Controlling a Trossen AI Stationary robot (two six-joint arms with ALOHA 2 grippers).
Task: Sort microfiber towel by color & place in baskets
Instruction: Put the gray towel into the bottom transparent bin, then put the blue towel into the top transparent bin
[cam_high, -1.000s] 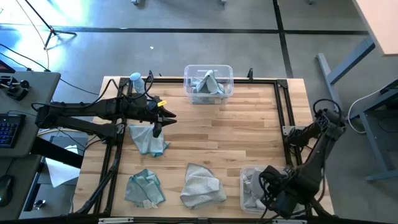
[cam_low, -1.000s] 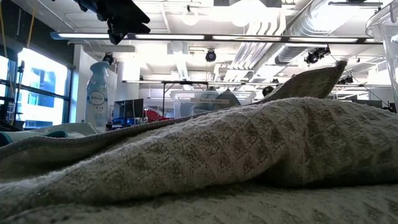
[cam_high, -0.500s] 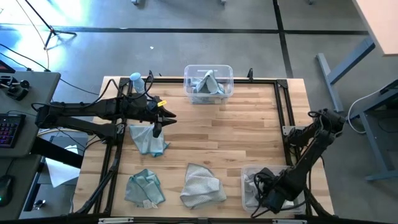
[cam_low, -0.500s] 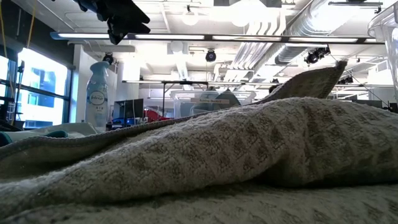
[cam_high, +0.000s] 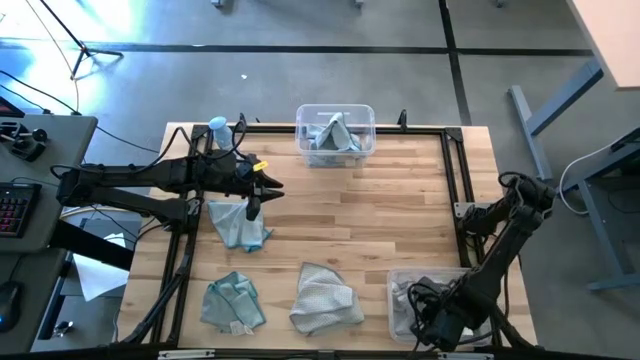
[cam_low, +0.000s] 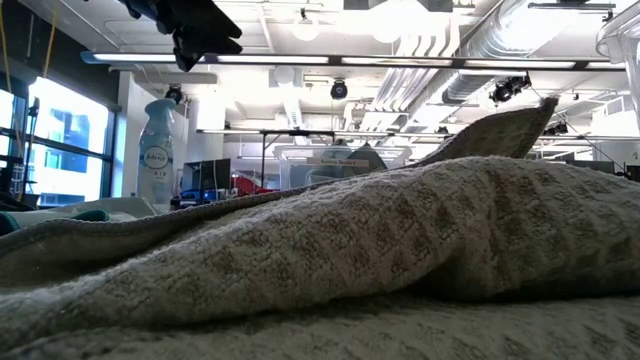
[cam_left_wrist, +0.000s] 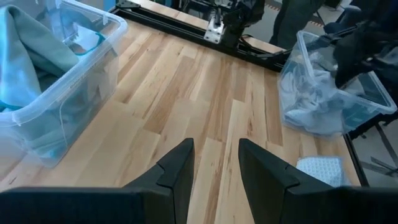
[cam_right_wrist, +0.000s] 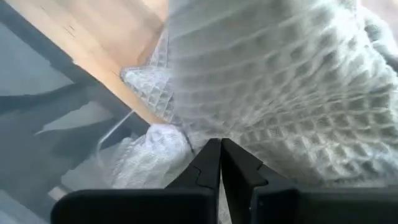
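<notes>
Right claw (cam_right_wrist: 219, 163) down in grey-towel bin (cam_high: 400, 279), fingers pressed together, nothing gripped. Lift straight up, don't drag towels out. Left claw (cam_left_wrist: 214, 163) half open, empty, hovering over blue towel (cam_high: 238, 226) far across table from bin.

Straight down from overhead onto the whole worktop (cam_high: 380, 220). Level from its surface, pressed against a grey towel (cam_low: 380, 260). Forward from each wrist; far basket (cam_high: 335, 130) shared with the left.
</notes>
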